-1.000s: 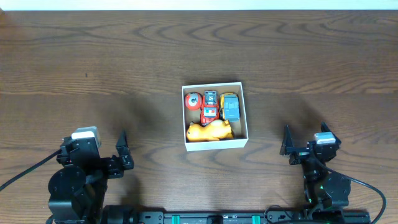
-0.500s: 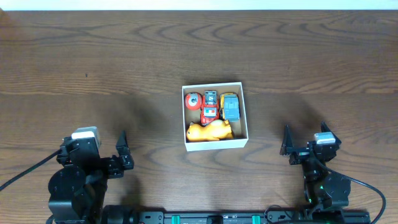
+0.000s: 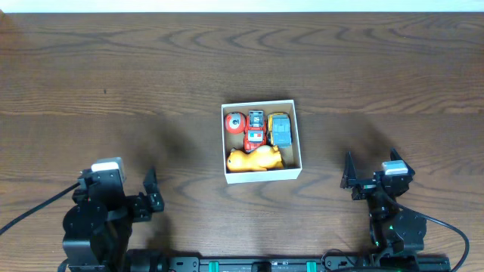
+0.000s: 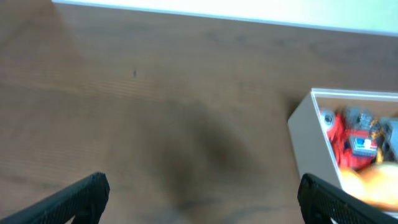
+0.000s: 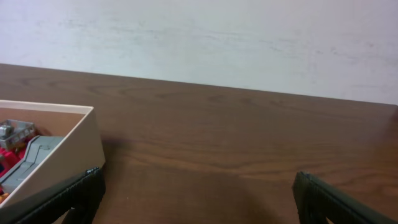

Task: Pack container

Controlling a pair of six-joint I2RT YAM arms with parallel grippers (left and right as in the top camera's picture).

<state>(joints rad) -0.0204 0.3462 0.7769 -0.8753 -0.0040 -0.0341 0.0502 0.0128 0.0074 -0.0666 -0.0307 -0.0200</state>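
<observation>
Since the earlier overhead frame, the left arm point(image 3: 102, 219) has shifted slightly toward the near edge of the dark brown wood-grain surface point(image 3: 113, 75); the right arm point(image 3: 389, 208) and the box contents are unchanged. The small square open-topped box with thin white walls and a brown cardboard interior point(image 3: 262, 177) sits near the centre of the surface, between the two arms and well apart from both. Inside it, an orange-yellow rounded toy point(image 3: 255, 159) lies along the near wall. Behind it, a red round toy point(image 3: 236, 122), a red toy car point(image 3: 255, 132) and a blue and yellow toy car point(image 3: 280, 130) stand side by side along the far wall. The left fingers point(image 4: 74, 199) are spread wide and hold nothing. In the left wrist view, the far left corner of the box point(image 4: 305, 143) appears at the right edge of the frame, ahead of the fingertips. The right fingers point(image 5: 329, 199) are likewise spread wide and hold nothing. In the right wrist view, the box wall point(image 5: 62, 162) appears at the left edge, just above the left fingertip.
</observation>
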